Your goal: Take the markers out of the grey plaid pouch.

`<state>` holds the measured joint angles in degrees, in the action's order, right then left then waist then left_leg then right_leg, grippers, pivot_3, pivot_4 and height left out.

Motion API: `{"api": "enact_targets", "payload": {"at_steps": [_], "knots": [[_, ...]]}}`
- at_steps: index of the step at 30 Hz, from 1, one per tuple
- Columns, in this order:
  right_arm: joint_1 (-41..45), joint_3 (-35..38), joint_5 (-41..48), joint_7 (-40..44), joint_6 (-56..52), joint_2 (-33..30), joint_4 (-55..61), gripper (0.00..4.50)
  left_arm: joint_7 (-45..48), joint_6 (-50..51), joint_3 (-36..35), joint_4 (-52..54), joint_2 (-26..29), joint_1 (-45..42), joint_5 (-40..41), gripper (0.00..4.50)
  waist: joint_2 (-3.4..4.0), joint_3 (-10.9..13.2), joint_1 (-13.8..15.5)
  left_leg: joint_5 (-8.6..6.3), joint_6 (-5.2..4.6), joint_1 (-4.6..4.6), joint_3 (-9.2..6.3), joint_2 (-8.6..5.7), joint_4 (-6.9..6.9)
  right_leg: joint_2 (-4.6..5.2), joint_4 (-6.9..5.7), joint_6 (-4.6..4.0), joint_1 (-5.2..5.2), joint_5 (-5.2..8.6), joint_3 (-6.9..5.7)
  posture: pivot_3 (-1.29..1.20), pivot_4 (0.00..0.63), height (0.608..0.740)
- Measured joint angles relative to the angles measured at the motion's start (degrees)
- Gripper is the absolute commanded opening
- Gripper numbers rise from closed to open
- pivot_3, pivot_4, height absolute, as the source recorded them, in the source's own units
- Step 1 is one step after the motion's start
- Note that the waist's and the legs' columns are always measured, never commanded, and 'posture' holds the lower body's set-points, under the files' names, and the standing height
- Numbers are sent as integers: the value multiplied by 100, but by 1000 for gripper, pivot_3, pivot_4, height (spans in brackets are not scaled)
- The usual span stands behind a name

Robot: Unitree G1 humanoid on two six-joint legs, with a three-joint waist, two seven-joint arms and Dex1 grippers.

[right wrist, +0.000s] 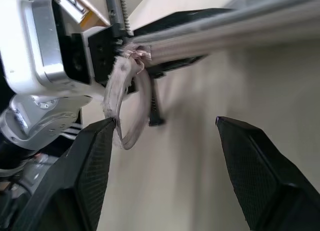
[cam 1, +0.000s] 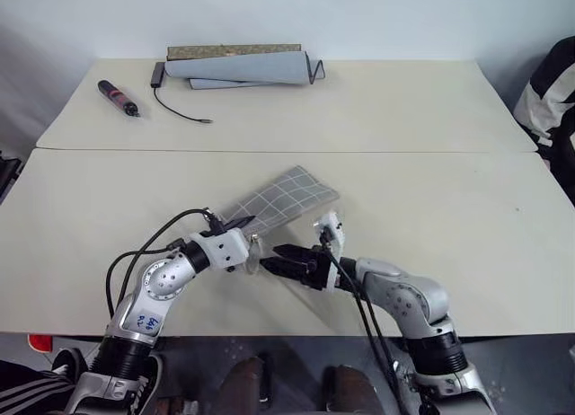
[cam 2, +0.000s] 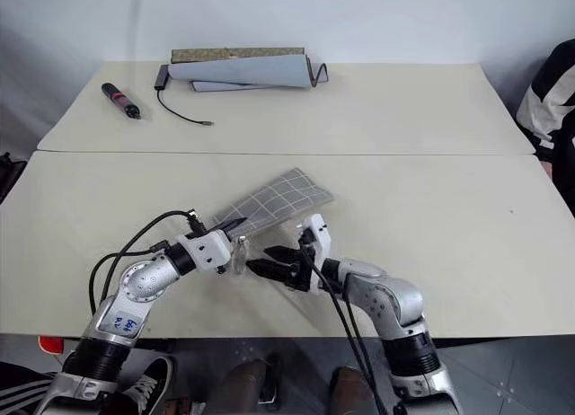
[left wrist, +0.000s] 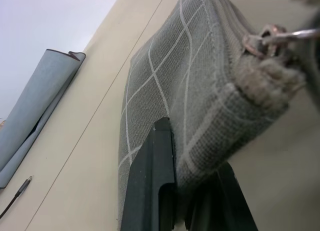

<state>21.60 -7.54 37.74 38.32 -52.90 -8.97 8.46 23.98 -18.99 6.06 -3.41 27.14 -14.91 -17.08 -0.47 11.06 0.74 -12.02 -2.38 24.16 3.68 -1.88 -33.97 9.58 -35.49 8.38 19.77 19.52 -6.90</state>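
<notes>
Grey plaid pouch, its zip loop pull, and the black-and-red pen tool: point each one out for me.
grey plaid pouch (cam 1: 286, 198): left eye view, on the gridded fabric face.
zip loop pull (right wrist: 119, 103): right wrist view, on the pale loop strap.
black-and-red pen tool (cam 1: 118, 98): left eye view, mid-barrel.

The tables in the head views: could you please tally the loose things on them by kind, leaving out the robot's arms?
Grey plaid fabric pouch, gripped at its near end by the left gripper: 1
Plain grey rolled mat: 1
Thick black-and-red pen-like tool: 1
Thin black cable: 1
Total: 4
No markers can be seen out on the tables.
</notes>
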Motion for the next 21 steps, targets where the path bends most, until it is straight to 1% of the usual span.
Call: {"api": "enact_targets", "payload": {"at_steps": [4, 7, 14, 15, 17, 21], "knots": [[91, -147, -2, 113, -101, -107, -27, 3350, 3, 68, 163, 59, -47, -55, -25, 0, 0, 0, 27, -1, 1, 1, 3, 1, 0, -1, -1, 0, 6, 0, 3, 0, 150, 740], [99, -137, 5, 118, -128, -73, -45, 2813, -6, 125, 176, 76, -57, -62, -23, 0, 0, 0, 29, -1, 1, 2, 5, 1, 1, -1, -1, 0, 6, 0, 2, 0, 150, 740], [135, -96, 21, 114, -172, -46, -101, 286, 12, 271, 186, 170, -64, -44, -16, 0, 0, 0, 31, -1, 0, 2, 7, 1, 1, -1, 0, 0, 8, 0, 4, 0, 150, 740], [134, -106, -19, 133, -84, -74, -101, 30, 28, 303, 188, 225, -64, -18, -16, 0, -1, 0, 30, -1, 0, 2, 8, 1, 1, -1, 0, 0, 9, 0, 5, 0, 150, 740], [135, -118, -105, 185, 56, -155, -101, 30, 64, 340, 191, 277, -64, 10, -10, 0, 0, 0, 35, -1, 0, 3, 9, 1, 1, -1, 0, 0, 10, 0, 5, 0, 150, 740], [176, -70, -525, 484, 774, -726, -242, 30, 238, 355, 146, 482, 125, 218, 145, 0, -1, 0, 41, -1, 0, 4, 15, 2, 1, -1, 2, 0, 13, 0, 9, 0, 150, 740]]}}
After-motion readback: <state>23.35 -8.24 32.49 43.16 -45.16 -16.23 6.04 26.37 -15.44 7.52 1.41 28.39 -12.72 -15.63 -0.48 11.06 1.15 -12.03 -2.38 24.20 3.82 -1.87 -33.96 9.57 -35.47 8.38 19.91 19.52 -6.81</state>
